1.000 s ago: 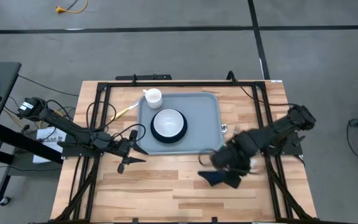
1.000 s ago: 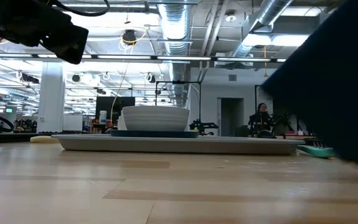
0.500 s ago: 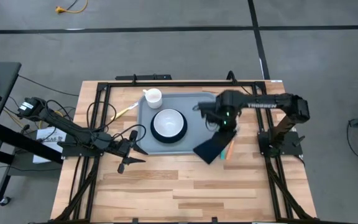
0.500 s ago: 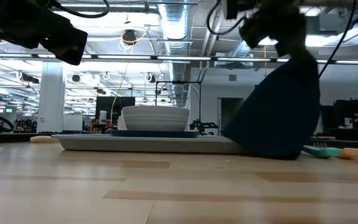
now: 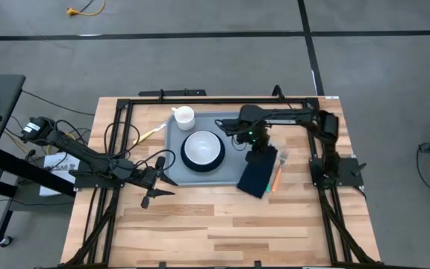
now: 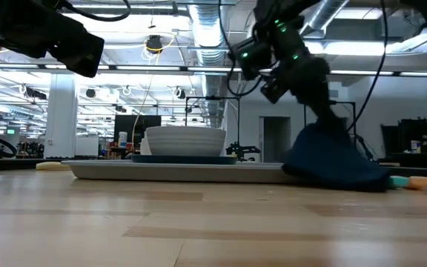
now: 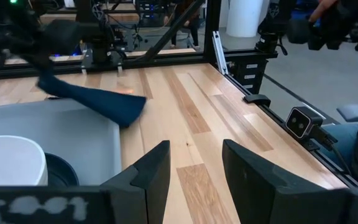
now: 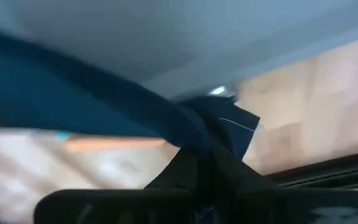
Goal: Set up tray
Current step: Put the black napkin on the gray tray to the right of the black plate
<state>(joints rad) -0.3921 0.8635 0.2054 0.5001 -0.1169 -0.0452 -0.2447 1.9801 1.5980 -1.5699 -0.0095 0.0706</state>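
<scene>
While the large grey-blue plastic tray (image 5: 216,142) at mid-table holds a white bowl (image 5: 201,147), the right gripper (image 5: 254,143), pinching a dark navy cloth (image 5: 258,172), has dragged it onto the tray's right edge; the left gripper (image 5: 161,178) waits open.

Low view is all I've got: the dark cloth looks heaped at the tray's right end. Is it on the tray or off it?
Observer: Both. In the high view the cloth lies across the tray's lower right corner, partly on the tray, partly on the table.
Operator: Does the right arm hold it?
Observer: Yes. Its wrist view shows the right gripper with fingers shut on a fold of the cloth.
Operator: And the left arm?
Observer: The left gripper waits by the tray's left edge, fingers open.
</scene>
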